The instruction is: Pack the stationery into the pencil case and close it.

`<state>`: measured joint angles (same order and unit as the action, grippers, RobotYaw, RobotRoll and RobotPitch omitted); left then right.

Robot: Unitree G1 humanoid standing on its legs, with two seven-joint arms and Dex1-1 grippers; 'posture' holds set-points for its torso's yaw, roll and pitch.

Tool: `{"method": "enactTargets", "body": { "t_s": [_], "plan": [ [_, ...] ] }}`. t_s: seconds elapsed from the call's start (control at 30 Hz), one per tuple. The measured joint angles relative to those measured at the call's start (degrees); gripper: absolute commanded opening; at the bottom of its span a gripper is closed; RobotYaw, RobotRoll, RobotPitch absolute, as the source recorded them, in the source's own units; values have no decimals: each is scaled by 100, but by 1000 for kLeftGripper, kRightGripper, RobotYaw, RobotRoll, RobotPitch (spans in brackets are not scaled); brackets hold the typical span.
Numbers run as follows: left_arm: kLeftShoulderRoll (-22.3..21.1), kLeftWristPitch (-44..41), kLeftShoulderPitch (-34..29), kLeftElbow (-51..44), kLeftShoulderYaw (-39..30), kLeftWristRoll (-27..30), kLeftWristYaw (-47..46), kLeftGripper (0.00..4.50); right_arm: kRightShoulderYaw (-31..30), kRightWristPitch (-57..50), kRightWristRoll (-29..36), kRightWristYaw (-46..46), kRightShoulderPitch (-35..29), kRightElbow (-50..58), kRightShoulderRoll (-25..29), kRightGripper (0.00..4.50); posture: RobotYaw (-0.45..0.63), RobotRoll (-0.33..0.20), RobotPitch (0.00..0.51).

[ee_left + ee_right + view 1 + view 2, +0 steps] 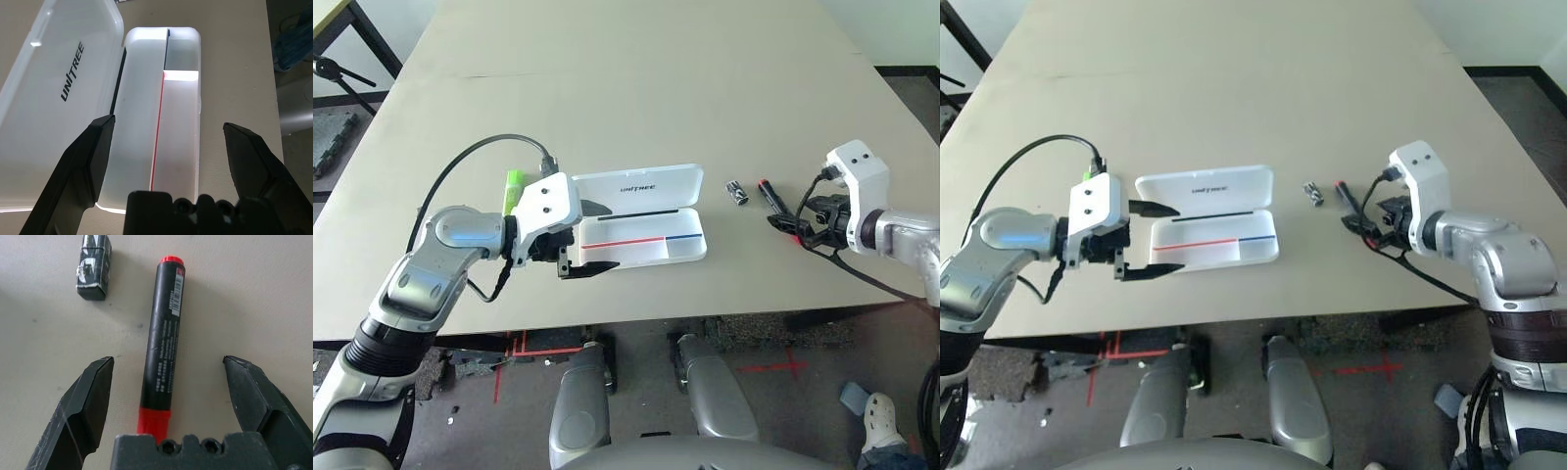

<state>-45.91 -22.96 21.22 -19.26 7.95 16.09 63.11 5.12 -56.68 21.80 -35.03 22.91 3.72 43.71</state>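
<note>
The white pencil case (690, 245) lies open in the middle of the table, its lid (636, 184) flat behind the tray with the red and blue stripes. My left gripper (597, 238) is open at the case's left end, its fingers (93, 156) astride the tray and holding nothing. A lime-green highlighter (513, 188) lies behind my left wrist. To the right of the case lie a tiny black-and-silver piece (736, 192) and a marker (164, 333) with a black barrel and red ends. My right gripper (167, 360) is open, one finger on each side of the marker without gripping it.
The beige table (626, 88) stretches far back behind the case. Its front edge (636, 318) runs just below both grippers. A black cable (460, 162) loops above my left forearm, and a tripod leg (342, 78) stands on the floor at the far left.
</note>
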Motion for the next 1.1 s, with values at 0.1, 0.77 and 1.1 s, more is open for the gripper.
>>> {"method": "enactTargets", "body": {
  "t_s": [0.1, 0.77, 1.1],
  "plan": [
    [0, -13, -20, -5, 0, 0, -1, 4500, 17, 29, -66, 75, 52, -109, -71, 3181, -139, 0, 230],
    [-13, -64, -75, -44, -1, 2, -3, 4500, -58, 897, -66, -1413, 496, -164, 748, 506, -139, 0, 231],
    [-43, -64, -90, -44, -8, 0, -7, 4500, -799, 1304, 230, -3395, 691, 453, 1398, 506, -123, 0, 226]
  ]
}}
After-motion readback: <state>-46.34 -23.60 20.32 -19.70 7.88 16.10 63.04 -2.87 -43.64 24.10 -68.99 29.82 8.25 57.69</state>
